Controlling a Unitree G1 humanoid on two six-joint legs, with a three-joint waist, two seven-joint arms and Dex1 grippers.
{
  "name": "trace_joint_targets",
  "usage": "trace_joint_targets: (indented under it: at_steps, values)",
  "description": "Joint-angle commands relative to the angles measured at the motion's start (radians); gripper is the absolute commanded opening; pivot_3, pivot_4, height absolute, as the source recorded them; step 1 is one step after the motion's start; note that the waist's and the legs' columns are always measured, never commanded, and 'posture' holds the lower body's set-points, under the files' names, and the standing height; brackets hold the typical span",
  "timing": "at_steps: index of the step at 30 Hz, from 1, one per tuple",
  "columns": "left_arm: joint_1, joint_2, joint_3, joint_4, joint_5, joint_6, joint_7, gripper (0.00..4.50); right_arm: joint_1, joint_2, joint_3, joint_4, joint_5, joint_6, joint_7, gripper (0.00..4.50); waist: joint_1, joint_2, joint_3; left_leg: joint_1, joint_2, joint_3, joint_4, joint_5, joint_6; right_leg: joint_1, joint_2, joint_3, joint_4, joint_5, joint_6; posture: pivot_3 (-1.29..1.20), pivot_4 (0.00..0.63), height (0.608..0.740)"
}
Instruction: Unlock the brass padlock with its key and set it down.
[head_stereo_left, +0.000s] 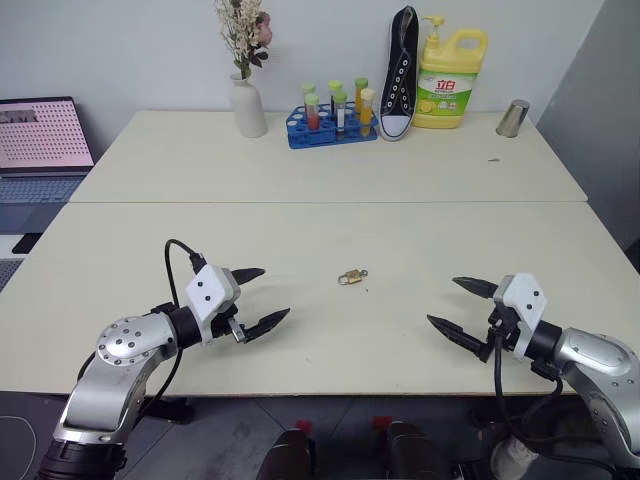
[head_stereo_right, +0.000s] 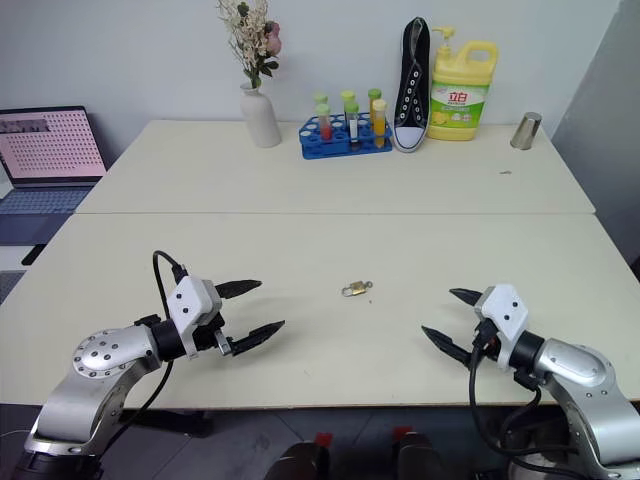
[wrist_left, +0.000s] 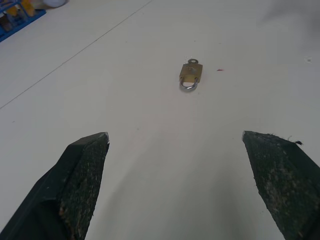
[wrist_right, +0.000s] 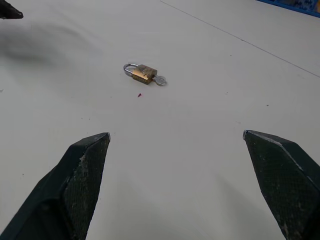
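The padlock is lying flat on the near table, with the key stuck in its bottom end. The left gripper is seen well off to the padlock's left, jaws spread wide, nothing held. The right gripper is parked well off to its right, also wide open and empty. Both are pointed inward at the padlock, neither touching it.
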Motion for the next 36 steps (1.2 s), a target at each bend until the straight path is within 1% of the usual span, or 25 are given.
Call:
trace_joint_targets:
  at_steps: [1,6,8,11,12,13,15,16,20,23,28,32,33,34,36]
  values:
    - [-0.060,-0.004,-0.044,0.006,0.003,0.005,-0.023,4.50,-0.024,-0.011,0.010,-0.079,0.031,0.079,-0.026,4.47,0.000,0.000,0.000,0.000,0.000,0.000,0.000,0.000,0.000,0.000,0.000,0.000,0.000,0.000,0.000,0.00,0.150,0.740]
    - [-0.172,-0.054,-0.147,0.088,0.041,0.002,-0.043,4.50,-0.050,-0.032,0.025,-0.154,0.073,0.192,-0.035,4.47,0.001,0.000,0.000,0.000,-0.001,0.000,0.000,0.000,0.000,0.000,0.000,0.000,0.000,0.000,0.000,0.00,0.150,0.740]
    - [-0.211,-0.067,-0.189,0.142,0.087,-0.028,-0.051,4.50,-0.067,-0.029,0.027,-0.172,0.087,0.231,-0.054,4.47,0.001,0.000,0.000,-0.001,0.000,0.000,0.001,0.000,0.000,0.000,0.000,-0.001,0.000,0.000,0.000,0.00,0.150,0.740]
    - [-0.292,-0.115,-0.249,0.247,0.146,-0.040,-0.029,4.50,-0.090,-0.028,0.028,-0.202,0.119,0.286,-0.073,4.47,0.001,0.000,0.000,-0.001,-0.001,0.000,0.001,0.000,0.000,0.000,0.000,0.000,0.001,0.000,0.000,0.00,0.150,0.740]
    - [-0.329,-0.143,-0.271,0.304,0.165,-0.050,-0.028,4.50,-0.096,-0.031,0.032,-0.217,0.127,0.303,-0.077,4.47,0.001,-0.001,0.000,-0.001,-0.001,0.000,0.001,0.000,0.000,0.000,0.000,-0.001,0.000,0.000,0.000,0.00,0.150,0.740]
    - [-0.380,-0.192,-0.290,0.396,0.177,-0.064,-0.025,4.50,-0.102,-0.034,0.041,-0.229,0.123,0.326,-0.091,4.47,0.001,-0.001,0.000,-0.001,-0.001,-0.001,0.001,0.000,0.000,0.000,0.000,-0.001,0.000,0.000,0.000,0.00,0.150,0.740]
    - [-0.458,-0.241,-0.331,0.552,0.241,-0.136,-0.014,4.50,-0.111,-0.035,0.054,-0.244,0.124,0.352,-0.110,4.47,0.003,-0.002,0.000,-0.001,-0.001,-0.001,0.002,0.000,0.000,0.000,0.000,-0.001,0.000,0.000,0.000,0.00,0.150,0.740]
    - [-0.489,-0.270,-0.334,0.608,0.242,-0.145,-0.023,4.50,-0.113,-0.034,0.059,-0.249,0.124,0.364,-0.121,4.47,0.003,-0.002,0.000,-0.002,-0.001,-0.001,0.002,0.000,0.000,0.000,0.000,-0.002,0.000,0.000,0.000,0.00,0.150,0.740]
    - [-0.552,-0.327,-0.336,0.722,0.233,-0.172,-0.069,4.50,-0.117,-0.034,0.061,-0.272,0.135,0.393,-0.139,4.47,-0.004,-0.002,0.000,-0.004,-0.002,-0.001,0.002,0.000,0.000,-0.002,0.000,-0.001,0.000,0.000,0.000,0.00,0.150,0.740]
    - [-0.612,-0.363,-0.355,0.838,0.272,-0.204,-0.074,4.50,-0.119,-0.034,0.060,-0.287,0.142,0.415,-0.152,4.47,-0.001,-0.002,0.000,-0.004,-0.002,-0.002,0.002,0.000,0.000,-0.002,0.000,-0.002,0.000,0.000,0.000,0.00,0.150,0.740]
    - [-0.685,-0.403,-0.357,0.964,0.318,-0.226,-0.052,4.50,-0.113,-0.031,0.057,-0.310,0.150,0.437,-0.169,4.47,0.000,-0.002,0.000,-0.003,-0.002,-0.002,0.003,0.000,0.000,-0.001,0.000,-0.002,0.001,0.000,0.001,0.00,0.150,0.740]
    - [-0.712,-0.413,-0.362,1.017,0.334,-0.209,-0.079,4.50,-0.112,-0.032,0.058,-0.325,0.161,0.450,-0.183,4.47,-0.001,-0.003,-0.001,-0.003,-0.002,-0.002,0.003,0.000,0.000,-0.001,0.000,-0.002,0.001,0.000,0.001,0.00,0.150,0.740]
    - [-0.715,-0.410,-0.368,1.024,0.344,-0.213,-0.084,4.11,-0.114,-0.032,0.057,-0.326,0.165,0.453,-0.187,4.50,-0.001,-0.003,-0.001,-0.003,-0.002,-0.002,0.003,0.000,0.000,-0.001,0.000,-0.002,0.001,0.000,0.001,0.00,0.150,0.740]
    - [-0.717,-0.408,-0.371,1.028,0.348,-0.211,-0.089,3.91,-0.116,-0.032,0.057,-0.326,0.167,0.454,-0.189,4.50,-0.001,-0.003,-0.001,-0.003,-0.002,-0.002,0.003,0.000,0.000,-0.001,0.000,-0.002,0.001,0.000,0.001,0.00,0.150,0.740]
    - [-0.721,-0.403,-0.378,1.035,0.358,-0.198,-0.096,3.36,-0.120,-0.031,0.054,-0.325,0.172,0.457,-0.192,4.50,-0.001,-0.003,-0.001,-0.003,-0.002,-0.002,0.003,0.000,0.000,0.000,0.000,-0.002,0.001,0.000,0.001,0.00,0.150,0.740]
